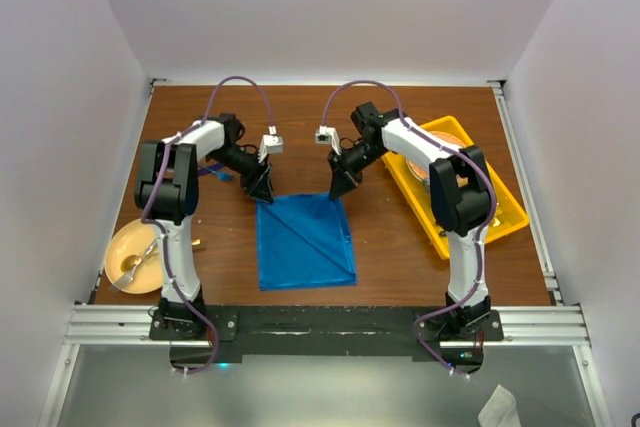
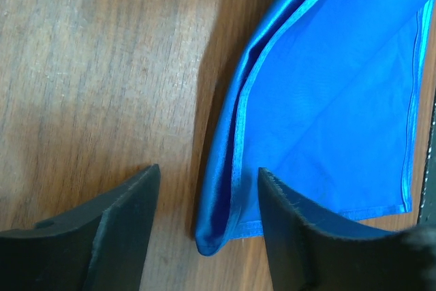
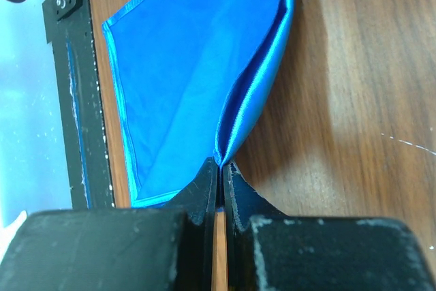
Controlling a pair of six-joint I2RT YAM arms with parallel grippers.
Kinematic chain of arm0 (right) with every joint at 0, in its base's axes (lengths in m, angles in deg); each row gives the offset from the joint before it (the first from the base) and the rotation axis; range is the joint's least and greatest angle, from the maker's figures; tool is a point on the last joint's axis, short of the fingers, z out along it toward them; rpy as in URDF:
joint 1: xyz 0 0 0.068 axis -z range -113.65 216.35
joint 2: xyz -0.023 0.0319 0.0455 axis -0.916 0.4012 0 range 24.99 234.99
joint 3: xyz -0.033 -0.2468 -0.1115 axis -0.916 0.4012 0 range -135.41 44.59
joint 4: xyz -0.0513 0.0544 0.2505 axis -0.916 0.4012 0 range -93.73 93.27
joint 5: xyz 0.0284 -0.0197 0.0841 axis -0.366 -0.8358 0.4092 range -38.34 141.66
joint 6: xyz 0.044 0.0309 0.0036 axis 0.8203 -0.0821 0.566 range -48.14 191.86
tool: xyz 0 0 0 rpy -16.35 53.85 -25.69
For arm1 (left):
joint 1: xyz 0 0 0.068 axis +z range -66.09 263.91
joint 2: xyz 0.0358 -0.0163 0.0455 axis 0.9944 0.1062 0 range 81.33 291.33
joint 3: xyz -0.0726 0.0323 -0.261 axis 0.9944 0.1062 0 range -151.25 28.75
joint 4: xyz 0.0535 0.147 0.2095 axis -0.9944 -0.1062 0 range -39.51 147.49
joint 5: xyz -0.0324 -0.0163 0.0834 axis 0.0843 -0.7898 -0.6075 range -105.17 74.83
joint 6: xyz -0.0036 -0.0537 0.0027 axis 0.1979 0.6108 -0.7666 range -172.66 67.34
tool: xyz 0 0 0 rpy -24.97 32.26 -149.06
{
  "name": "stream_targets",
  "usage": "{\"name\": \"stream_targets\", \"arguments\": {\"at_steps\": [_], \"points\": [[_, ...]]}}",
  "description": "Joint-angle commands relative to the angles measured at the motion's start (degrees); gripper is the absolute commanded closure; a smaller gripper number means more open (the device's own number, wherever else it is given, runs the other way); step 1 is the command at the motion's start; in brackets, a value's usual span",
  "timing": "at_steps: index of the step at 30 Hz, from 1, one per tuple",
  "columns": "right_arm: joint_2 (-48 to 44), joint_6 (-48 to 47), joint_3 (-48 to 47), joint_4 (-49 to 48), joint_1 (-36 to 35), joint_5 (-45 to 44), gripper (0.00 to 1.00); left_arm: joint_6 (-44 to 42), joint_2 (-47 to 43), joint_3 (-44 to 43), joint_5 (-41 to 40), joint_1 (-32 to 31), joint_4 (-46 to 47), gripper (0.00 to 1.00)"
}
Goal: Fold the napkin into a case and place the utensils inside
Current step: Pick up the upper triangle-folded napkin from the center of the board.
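Note:
The blue napkin [image 1: 305, 242] lies folded into a roughly square double layer on the wooden table. Its far edge is lifted a little. My left gripper [image 1: 260, 187] is open. Its fingers straddle the napkin's far left corner [image 2: 212, 236] without closing on it. My right gripper [image 1: 340, 185] is shut on the napkin's far right corner [image 3: 225, 148] and holds it just off the table. A thin blue utensil [image 1: 216, 173] shows partly behind my left arm. The purple one shows partly there too.
A yellow plate [image 1: 115, 257] with a gold spoon [image 1: 133, 264] sits at the near left. A yellow tray [image 1: 500, 209] holding a dish stands at the right, under my right arm. A black rail [image 1: 320, 322] runs along the near table edge.

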Motion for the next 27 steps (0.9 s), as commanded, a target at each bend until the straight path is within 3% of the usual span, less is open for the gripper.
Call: {"name": "stream_targets", "arguments": {"at_steps": [1,13,19,27], "points": [[-5.0,-3.0,0.4,1.4,-0.3,1.6,1.00,-5.5,2.6,-1.7,-1.9,0.4,-4.2,0.45],[-6.3,-3.5,0.0,1.9,-0.4,1.3,1.00,-11.0,3.1,-1.3,-1.6,0.8,-11.5,0.64],[-6.6,-3.4,0.0,1.9,-0.4,1.0,1.00,-11.5,2.9,-1.3,-0.7,0.9,-12.8,0.90],[-7.5,-1.2,0.3,-0.3,-0.3,0.3,1.00,-10.1,-1.1,1.0,-0.1,1.0,-11.9,1.00]]}}
